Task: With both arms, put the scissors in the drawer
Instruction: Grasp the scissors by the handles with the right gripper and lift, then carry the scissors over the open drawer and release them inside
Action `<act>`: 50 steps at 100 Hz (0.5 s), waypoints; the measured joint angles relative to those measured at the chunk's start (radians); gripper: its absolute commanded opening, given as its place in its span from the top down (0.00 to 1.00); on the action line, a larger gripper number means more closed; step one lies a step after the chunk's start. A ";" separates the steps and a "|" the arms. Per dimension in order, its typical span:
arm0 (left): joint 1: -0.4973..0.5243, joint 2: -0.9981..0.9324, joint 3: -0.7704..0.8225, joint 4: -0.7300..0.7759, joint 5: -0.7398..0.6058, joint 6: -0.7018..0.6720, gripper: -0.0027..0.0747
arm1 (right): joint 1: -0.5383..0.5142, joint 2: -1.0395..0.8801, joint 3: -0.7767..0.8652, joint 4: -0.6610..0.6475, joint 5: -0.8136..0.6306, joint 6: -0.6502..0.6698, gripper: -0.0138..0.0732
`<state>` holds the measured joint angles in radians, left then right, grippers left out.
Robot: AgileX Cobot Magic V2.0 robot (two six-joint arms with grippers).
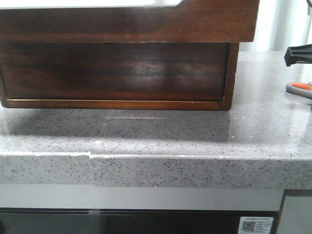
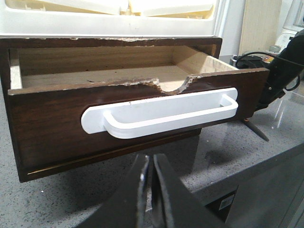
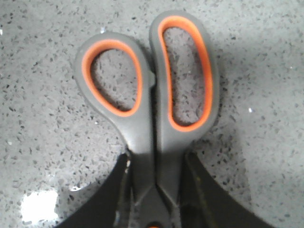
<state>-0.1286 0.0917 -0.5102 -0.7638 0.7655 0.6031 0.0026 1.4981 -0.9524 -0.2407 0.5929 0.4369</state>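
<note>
Left wrist view: the drawer (image 2: 142, 90) stands open, nothing visible inside; left claw (image 2: 151, 190) closed; right claw (image 3: 154, 190) grips the scissors (image 3: 152, 95) on the tabletop (image 3: 42, 156).

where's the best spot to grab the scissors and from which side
Grip the scissors at the narrow neck just below the two handle loops, coming straight down from above. They lie flat and closed on the countertop, and the right pincer already straddles that neck.

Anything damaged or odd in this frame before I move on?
Yes. In the left wrist view the open drawer has a chipped, ragged top edge on its front panel, with splintered wood beside the half-round notch. The cabinet edge above looks chipped too. The scissors lie flat on the countertop, undamaged.
</note>
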 measured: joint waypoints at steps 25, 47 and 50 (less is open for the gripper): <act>0.000 0.000 0.000 0.000 0.000 0.000 0.99 | 0.029 -0.271 0.005 0.013 -0.059 -0.006 0.93; 0.000 0.000 0.000 0.000 -0.002 0.000 0.99 | 0.135 -0.491 -0.151 0.013 -0.164 -0.106 0.93; 0.000 0.000 0.000 0.000 -0.002 0.000 0.99 | 0.151 -0.502 -0.180 0.011 -0.166 -0.132 0.93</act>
<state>-0.1286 0.0917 -0.5102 -0.7638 0.7635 0.6031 0.1541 0.9959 -1.1323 -0.2294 0.4270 0.3046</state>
